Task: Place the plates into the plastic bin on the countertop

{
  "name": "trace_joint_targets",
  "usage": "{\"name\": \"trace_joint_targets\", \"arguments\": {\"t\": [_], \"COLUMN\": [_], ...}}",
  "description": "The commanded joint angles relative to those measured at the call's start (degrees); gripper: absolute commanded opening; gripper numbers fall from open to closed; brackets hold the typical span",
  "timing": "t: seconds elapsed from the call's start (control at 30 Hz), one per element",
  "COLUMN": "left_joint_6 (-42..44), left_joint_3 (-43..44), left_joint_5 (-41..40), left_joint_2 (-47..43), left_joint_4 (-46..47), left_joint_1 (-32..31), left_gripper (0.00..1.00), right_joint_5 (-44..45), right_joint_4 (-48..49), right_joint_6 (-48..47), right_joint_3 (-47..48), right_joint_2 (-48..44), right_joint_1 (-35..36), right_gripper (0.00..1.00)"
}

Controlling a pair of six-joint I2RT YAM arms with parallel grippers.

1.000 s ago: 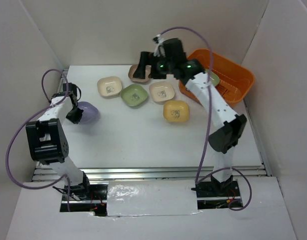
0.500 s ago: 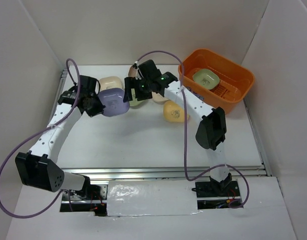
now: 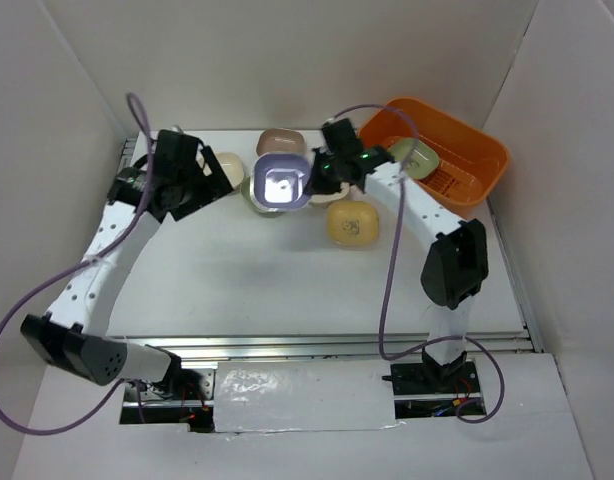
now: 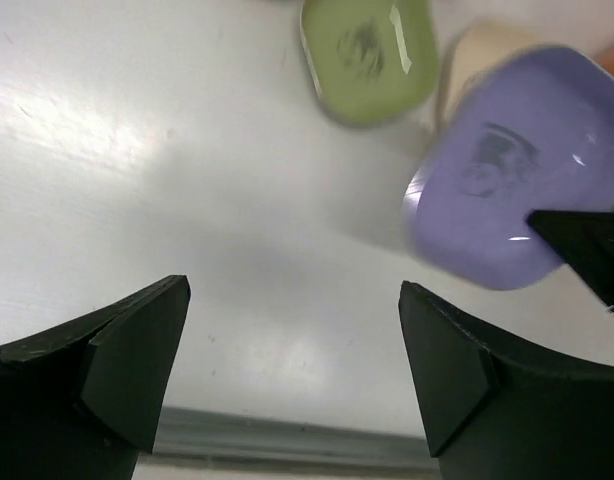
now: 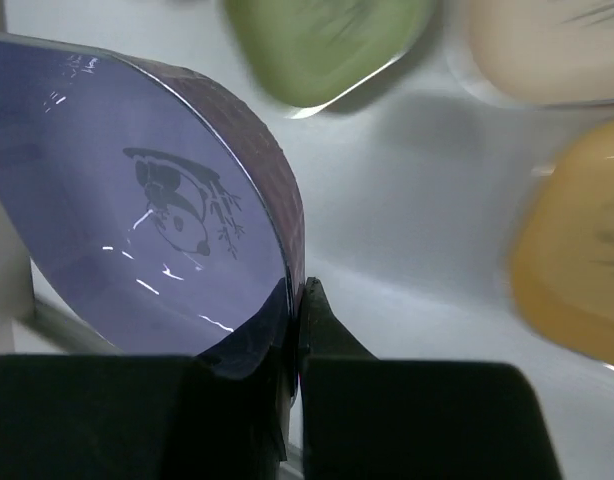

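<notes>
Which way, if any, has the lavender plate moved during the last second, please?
Yes. The lavender plate went right, toward the bin, and the right gripper now holds it.

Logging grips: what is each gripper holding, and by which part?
Right gripper pinches the lavender plate by its rim; left gripper is open, holding nothing.

My left arm [image 3: 92,270] and right arm [image 3: 412,205] are white tubes with bulky black joint housings, each trailing a purple cable [image 3: 386,300]. My left gripper [image 4: 292,300] has matte black wedge fingers [image 4: 127,365]; green lights [image 3: 339,158] glow near my right wrist.
</notes>
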Motion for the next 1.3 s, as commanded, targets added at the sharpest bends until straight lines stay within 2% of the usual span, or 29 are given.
{"name": "trace_joint_targets", "arguments": {"t": [0.0, 0.07, 0.1, 0.17, 0.2, 0.4, 0.57, 0.77, 0.9, 1.0, 1.03, 1.1, 1.13, 1.2, 1.27], "left_joint_6": [-3.2, -2.59, -1.2, 0.92, 1.28, 3.82, 4.88, 6.64, 7.87, 7.87, 7.96, 8.13, 8.31, 8.4, 8.49], "left_joint_3": [5.8, 5.02, 4.84, 4.93, 4.75, -3.14, -5.8, -5.97, -10.0, -11.59, -11.95, -12.65, -12.74, -12.48, -11.86], "left_joint_5": [-9.45, -9.99, -8.94, -5.86, -5.42, -1.64, 1.26, 2.23, 5.83, 6.71, 6.97, 7.33, 7.5, 7.94, 8.47], "left_joint_2": [-8.87, -12.75, -13.55, -13.48, -13.21, -11.63, -10.58, -7.94, -6.97, -6.36, -6.27, -6.09, -6.09, -5.83, -5.48], "left_joint_4": [-1.61, 0.32, 1.2, 1.66, 0.7, 0.5, 1.65, 2.44, 5.6, 5.7, 6.04, 6.74, 6.84, 7.28, 8.07], "left_joint_1": [1.85, 3.43, 4.04, 5.36, 5.54, 7.73, 8.62, 8.79, 8.88, 8.88, 8.88, 8.88, 8.88, 8.88, 8.79], "left_gripper": [0.99, 0.99, 0.99, 0.99, 0.99, 0.99, 0.99, 0.99, 0.99, 0.99, 0.99, 0.99, 0.99, 0.99, 0.99], "right_joint_5": [8.9, 9.79, 9.45, 8.57, 8.04, 3.83, 1.89, 1.36, 0.83, -0.13, -0.4, -0.66, -0.49, -0.84, 0.21], "right_joint_4": [-4.12, -5.9, -6.77, -10.28, -12.13, -10.75, -9.86, -1.09, 2.27, 1.21, 1.13, 2.35, 3.05, 5.95, 4.31], "right_joint_6": [3.56, 3.3, 2.77, 2.16, 2.15, 4.61, 7.68, 12.87, 15.16, 15.25, 15.08, 14.72, 14.46, 14.11, 11.83], "right_joint_3": [1.45, 3.99, 5.31, 11.45, 15.48, 21.31, 23.08, 15.01, 13.93, 17.44, 17.89, 17.98, 17.89, 17.45, 22.07], "right_joint_2": [-8.36, -8.73, -7.94, -3.84, -2.33, 6.2, 11.57, 11.84, 13.33, 15.97, 15.97, 14.75, 12.13, 7.39, 4.99], "right_joint_1": [-13.89, -19.36, -24.87, -29.83, -34.46, -44.42, -46.11, -45.32, -44.53, -43.74, -43.56, -43.04, -42.95, -42.77, -42.33], "right_gripper": [0.0, 0.0, 0.0, 0.0, 0.0, 0.0, 0.0, 0.0, 0.0, 0.23, 0.55, 0.94, 1.0, 1.0, 1.0]}}
